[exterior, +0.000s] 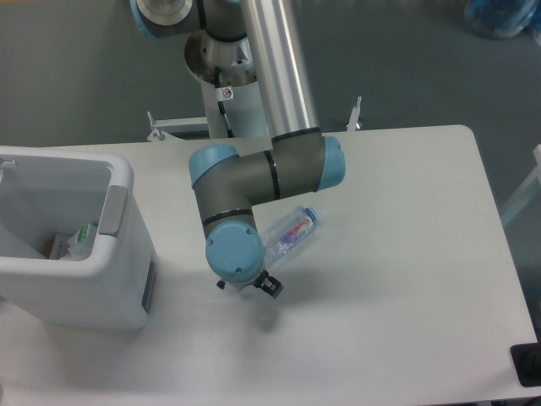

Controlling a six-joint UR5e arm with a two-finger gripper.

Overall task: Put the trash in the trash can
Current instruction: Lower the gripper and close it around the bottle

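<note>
My pincer (pixel 245 286), its opening hidden under my wrist, sat at the base of the water bottle (pixel 292 232), which lay right of the trash can (pixel 118 254), apparently gripped for carrying there

— Where does the arm stand?
— Its silver tube runs down from the base at the top of the view to a grey elbow with blue caps, then a short grey link turns left and bends downward to the wrist.
— And the wrist?
— It points straight down, its round blue cap facing the camera.
— Can you see the gripper (pixel 247 286)?
— Barely. Only dark bits poke out under the blue cap, left and right. How the jaws stand cannot be told from here.
</note>
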